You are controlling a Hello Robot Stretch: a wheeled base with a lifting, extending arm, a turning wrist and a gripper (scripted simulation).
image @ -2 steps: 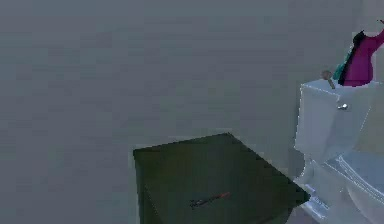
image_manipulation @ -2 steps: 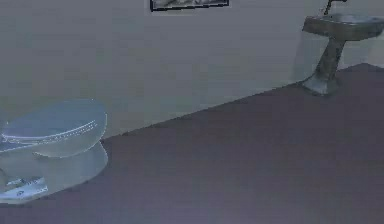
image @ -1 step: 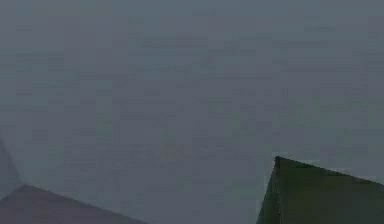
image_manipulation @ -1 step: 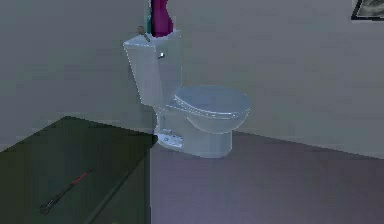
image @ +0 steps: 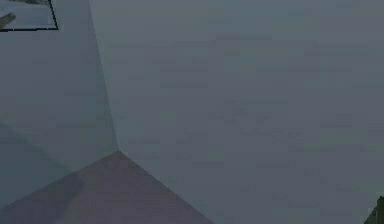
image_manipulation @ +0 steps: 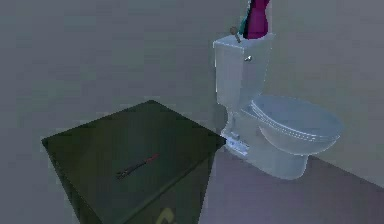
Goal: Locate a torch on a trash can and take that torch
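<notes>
A dark green square trash can (image_manipulation: 130,160) stands in the lower left of the arm side view, its flat lid facing up. On the lid lies a thin dark stick-shaped thing with a reddish end (image_manipulation: 138,166), about the shape of a slim torch.
A white toilet (image_manipulation: 275,120) stands against the wall to the can's right, with a magenta thing (image_manipulation: 258,18) on its tank. The forward view faces a grey wall corner (image: 117,150) close ahead, a framed picture (image: 27,14) at top left and brownish floor (image: 110,195) below.
</notes>
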